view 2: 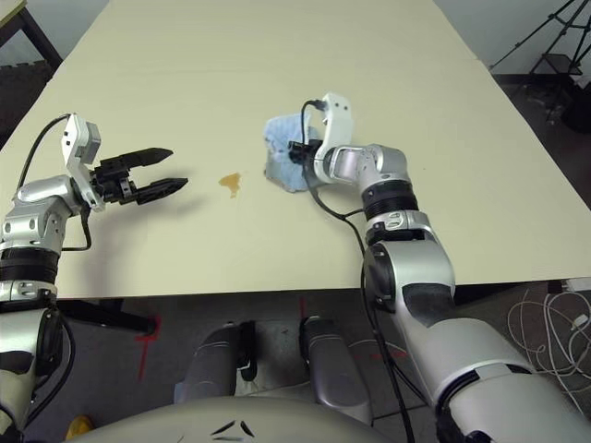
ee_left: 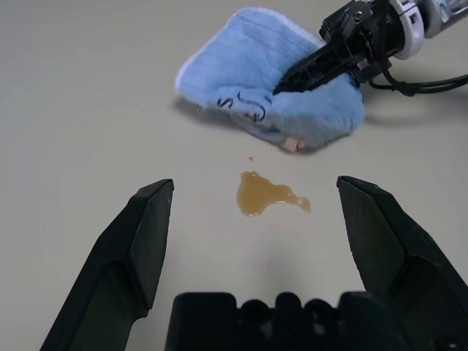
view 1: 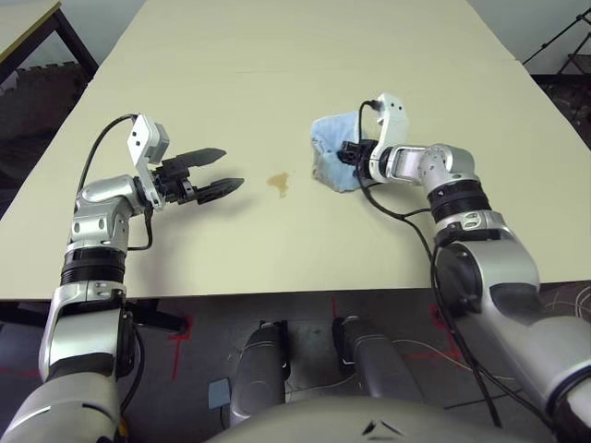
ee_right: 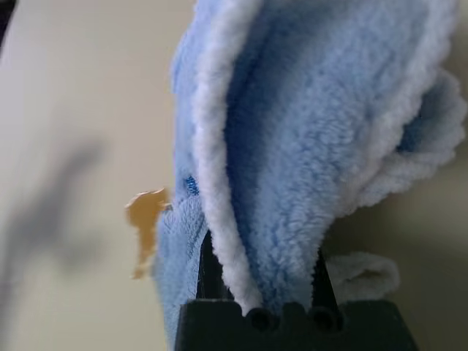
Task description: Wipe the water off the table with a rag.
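Right hand [view 1: 349, 153] pinches the rag [view 1: 331, 152] beside the water [view 1: 278, 183]; left hand [view 1: 218, 173] spread nearby.

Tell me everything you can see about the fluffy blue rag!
The rag is light blue, fluffy terry cloth with a paler edge, bunched into a soft folded lump. Dark squiggly marks show on one side. It sits on the beige table, held by the right gripper, whose jaws are shut on it. The amber water lies on the table just beside it, toward the robot's left, and the rag has not covered it yet.
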Motion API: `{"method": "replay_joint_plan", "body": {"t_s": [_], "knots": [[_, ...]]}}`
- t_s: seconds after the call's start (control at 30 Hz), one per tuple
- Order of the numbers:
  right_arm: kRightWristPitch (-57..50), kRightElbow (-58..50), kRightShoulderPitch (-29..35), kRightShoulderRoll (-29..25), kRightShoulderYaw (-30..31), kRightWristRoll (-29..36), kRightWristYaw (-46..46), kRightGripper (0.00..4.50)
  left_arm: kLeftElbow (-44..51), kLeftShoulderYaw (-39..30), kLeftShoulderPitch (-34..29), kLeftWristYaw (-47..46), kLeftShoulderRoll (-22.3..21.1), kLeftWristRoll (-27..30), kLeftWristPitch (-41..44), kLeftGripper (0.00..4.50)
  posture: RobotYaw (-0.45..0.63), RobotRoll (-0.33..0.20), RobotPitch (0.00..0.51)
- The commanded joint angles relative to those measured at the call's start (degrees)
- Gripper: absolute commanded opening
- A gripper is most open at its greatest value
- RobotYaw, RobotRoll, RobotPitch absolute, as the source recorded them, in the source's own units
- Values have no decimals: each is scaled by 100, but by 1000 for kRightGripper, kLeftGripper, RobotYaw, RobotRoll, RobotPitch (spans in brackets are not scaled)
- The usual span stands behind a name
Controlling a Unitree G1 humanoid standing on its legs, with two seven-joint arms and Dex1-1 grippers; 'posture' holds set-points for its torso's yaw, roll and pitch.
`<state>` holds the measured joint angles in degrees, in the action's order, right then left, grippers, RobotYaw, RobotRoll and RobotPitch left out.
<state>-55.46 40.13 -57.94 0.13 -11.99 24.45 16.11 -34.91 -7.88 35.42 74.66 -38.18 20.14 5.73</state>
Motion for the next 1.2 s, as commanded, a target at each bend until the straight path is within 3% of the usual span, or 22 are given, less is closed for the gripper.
{"method": "replay_joint_plan", "body": {"t_s": [0.03,0.23,0.6,1.0,1.2], "knots": [[-455,-368,274,401,150,105,-138,14,-94,-31,-59,100,-139,-4,19,4500,-159,0,156],[-1260,-1170,774,1095,478,204,-254,14,66,-237,-155,82,-246,180,172,4500,-139,0,164],[-2188,-2119,1416,769,1203,354,-22,14,162,-330,-188,52,-314,258,287,4500,-127,0,165],[128,8,-49,49,88,-59,-482,14,-5,-227,-11,19,-183,171,151,4500,-152,0,151],[317,414,-373,-303,-209,38,-402,14,-180,-163,144,-2,-107,92,39,4500,-160,0,146]]}}
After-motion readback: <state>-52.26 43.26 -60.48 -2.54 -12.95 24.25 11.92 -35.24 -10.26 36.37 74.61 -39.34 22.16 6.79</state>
